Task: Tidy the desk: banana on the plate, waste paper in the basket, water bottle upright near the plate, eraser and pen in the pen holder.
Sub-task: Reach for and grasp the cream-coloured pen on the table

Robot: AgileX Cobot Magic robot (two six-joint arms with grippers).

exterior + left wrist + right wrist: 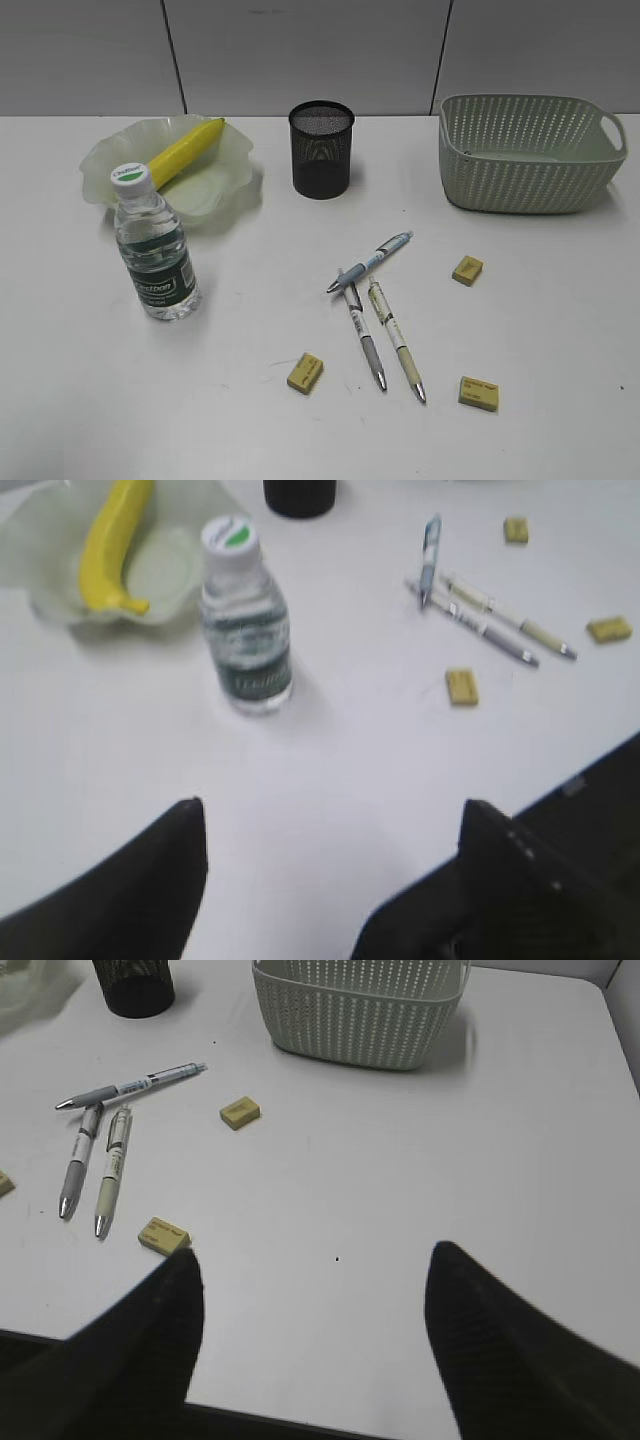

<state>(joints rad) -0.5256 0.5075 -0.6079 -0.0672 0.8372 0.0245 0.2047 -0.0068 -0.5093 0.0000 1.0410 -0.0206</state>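
The yellow banana [187,150] lies on the pale green plate [218,190] at the back left. Just in front of the plate, the water bottle [155,255] stands upright. Behind the middle of the table is the black mesh pen holder [322,150], and the grey-green basket [525,170] sits at the back right. Three pens [363,335] lie loose mid-table with three yellow erasers [305,372] around them. No waste paper shows. My left gripper [330,805] hangs open over bare table in front of the bottle [245,630]. My right gripper [315,1250] is open near the front edge, beside an eraser [164,1234].
The table's front edge runs just under both grippers. A second eraser [467,270] lies right of the pens and a third [478,393] near the front right. White tabletop lies between the pens and the basket [360,1010].
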